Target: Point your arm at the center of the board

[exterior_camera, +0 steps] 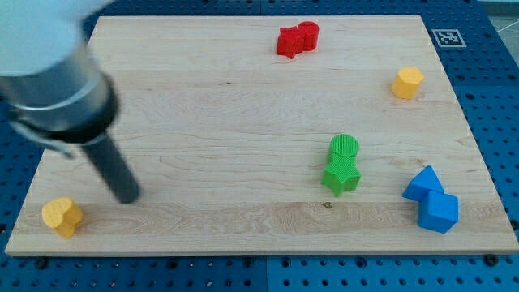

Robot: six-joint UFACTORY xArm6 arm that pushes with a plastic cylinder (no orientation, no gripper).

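My tip (128, 197) rests on the wooden board (227, 122) near its lower left, well left of the board's middle. The dark rod rises up-left into the blurred grey arm (49, 73). A yellow heart-shaped block (62, 216) lies just down-left of the tip, apart from it. A green cylinder (345, 147) touches a green star block (340, 175) right of the middle. Two red blocks (298, 39) sit together at the view's top.
A yellow hexagonal block (408, 83) sits at the upper right. Two blue blocks (432, 199) sit together at the lower right edge. A marker tag (448, 37) is at the board's top right corner. Blue pegboard (495, 122) surrounds the board.
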